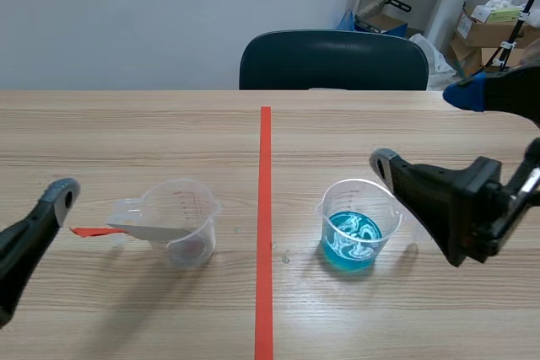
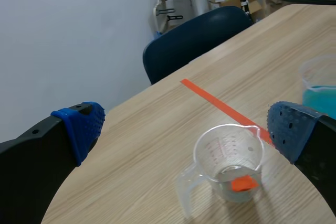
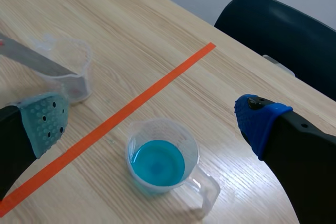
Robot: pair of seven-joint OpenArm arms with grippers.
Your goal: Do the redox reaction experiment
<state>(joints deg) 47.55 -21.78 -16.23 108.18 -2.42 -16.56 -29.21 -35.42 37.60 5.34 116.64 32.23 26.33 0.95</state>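
Left fingers (image 2: pixel 79 127) apart, near clear measuring cup (image 1: pixel 192 246) holding grey spatula (image 1: pixel 156 230) | right fingers (image 3: pixel 260 124) apart, beside cup of blue liquid (image 1: pixel 353 244) | both above bench (image 1: pixel 126 141)

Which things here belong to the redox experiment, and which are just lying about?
For the job:
cup of blue liquid
clear cup
grey strip with an orange end, resting in the clear cup

Just about:
dark chair
cardboard boxes behind the table
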